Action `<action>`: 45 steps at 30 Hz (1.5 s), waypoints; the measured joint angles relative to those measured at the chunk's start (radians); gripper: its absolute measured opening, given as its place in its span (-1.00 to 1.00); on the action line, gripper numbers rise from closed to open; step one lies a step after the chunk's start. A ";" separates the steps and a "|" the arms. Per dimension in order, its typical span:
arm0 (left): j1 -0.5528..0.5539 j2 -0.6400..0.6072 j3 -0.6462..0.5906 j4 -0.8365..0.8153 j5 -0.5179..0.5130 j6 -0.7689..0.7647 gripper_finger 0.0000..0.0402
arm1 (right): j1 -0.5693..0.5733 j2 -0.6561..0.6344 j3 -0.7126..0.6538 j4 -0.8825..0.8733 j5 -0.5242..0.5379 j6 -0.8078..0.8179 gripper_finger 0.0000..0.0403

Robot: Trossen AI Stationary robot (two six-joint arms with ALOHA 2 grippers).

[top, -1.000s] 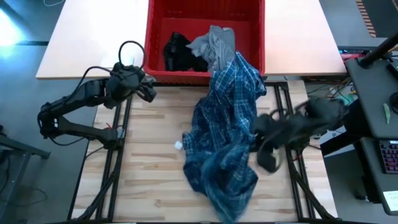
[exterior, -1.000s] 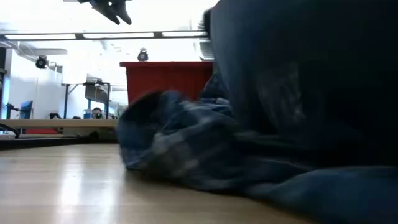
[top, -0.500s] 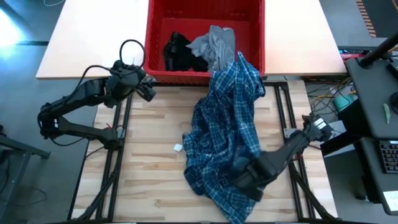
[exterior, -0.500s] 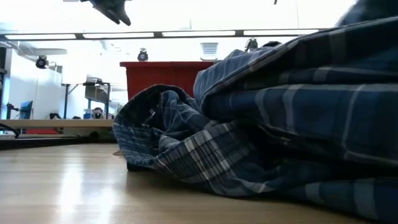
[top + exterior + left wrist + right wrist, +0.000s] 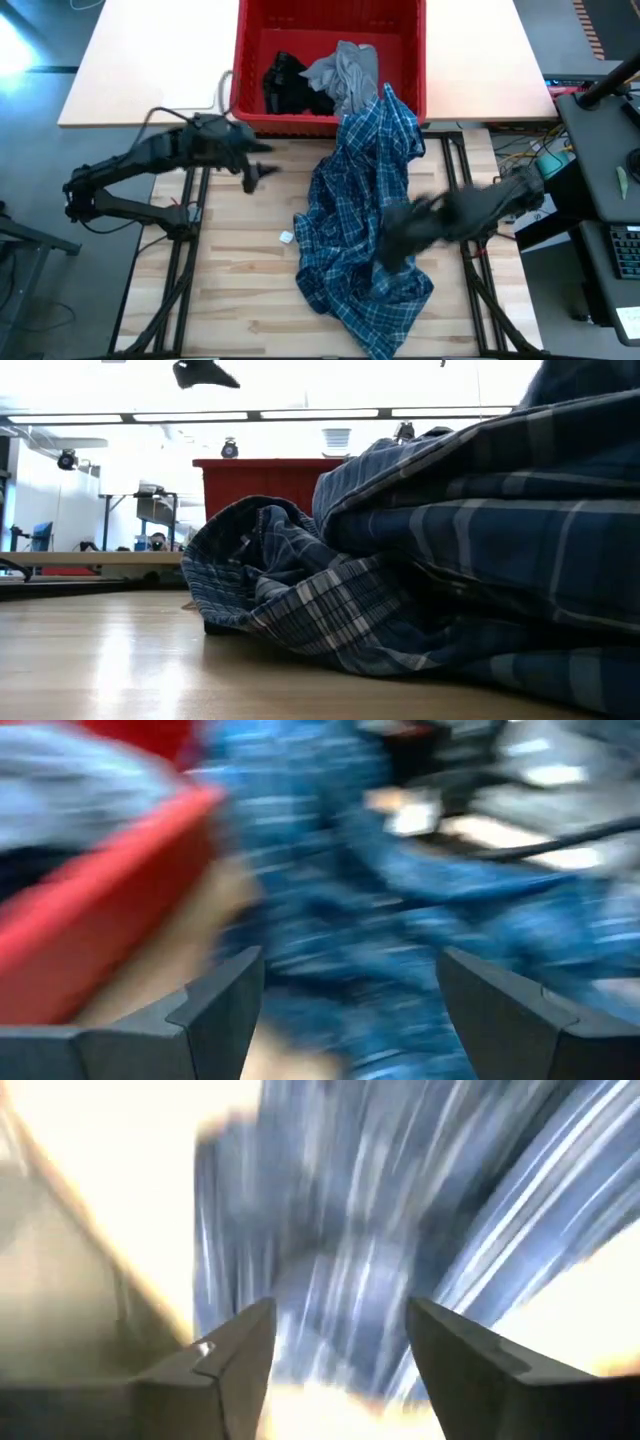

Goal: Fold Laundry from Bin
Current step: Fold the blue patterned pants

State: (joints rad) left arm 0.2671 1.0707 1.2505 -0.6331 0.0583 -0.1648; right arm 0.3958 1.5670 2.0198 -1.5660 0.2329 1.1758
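Left gripper [image 5: 262,170] spread wide, empty, above desk [image 5: 230,270] beside plaid shirt [image 5: 360,230]. Shirt crumpled on desk, collar end draped over bin [image 5: 330,118] rim. Grey T-shirt [image 5: 345,70], black garment [image 5: 285,85] inside bin. Right gripper [image 5: 395,235] spread wide over shirt. Nothing folded yet.

Light wood table [image 5: 240,270]: plaid shirt [image 5: 360,240] heaped mid-table; red bin [image 5: 330,55] at far edge.

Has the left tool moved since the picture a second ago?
Yes. In the high view the left tool has swung away from the red bin's front corner, out over the table toward the plaid shirt.
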 joint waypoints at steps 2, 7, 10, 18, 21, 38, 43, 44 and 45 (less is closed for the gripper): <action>-0.024 0.019 -0.069 0.150 0.097 -0.023 0.39 | -0.053 -0.049 0.043 -0.002 0.264 0.071 0.15; -0.112 0.106 -0.226 0.423 0.130 -0.079 0.39 | -0.241 -0.154 -0.027 -0.007 0.406 0.139 0.17; -0.152 0.186 -0.277 0.494 0.062 -0.093 0.39 | -0.352 -0.198 -0.127 -0.006 0.379 0.112 0.17; -0.166 0.405 -0.283 0.508 -0.027 -0.093 0.39 | -0.547 -0.244 -0.423 0.046 0.307 0.058 0.17; -0.164 0.478 -0.283 0.509 -0.071 -0.118 0.39 | -0.602 -0.241 -0.511 0.201 0.308 -0.059 0.17; -0.129 0.767 -0.279 0.342 -0.279 -0.245 0.39 | -0.653 -0.184 -0.633 0.295 0.046 -0.315 -0.95; -0.084 0.736 -0.313 0.238 -0.392 -0.262 0.39 | -0.463 -0.248 -0.634 0.281 -0.157 -0.295 -0.95; -0.071 0.725 -0.319 0.203 -0.412 -0.277 0.39 | -0.405 -0.257 -0.637 0.281 -0.164 -0.255 -0.95; -0.058 0.711 -0.324 0.156 -0.429 -0.295 0.39 | -0.347 -0.263 -0.640 0.282 -0.167 -0.211 -0.95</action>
State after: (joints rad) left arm 0.2093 1.7821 0.9260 -0.4768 -0.3705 -0.4602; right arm 0.0486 1.3044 1.3796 -1.2844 0.0660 0.9649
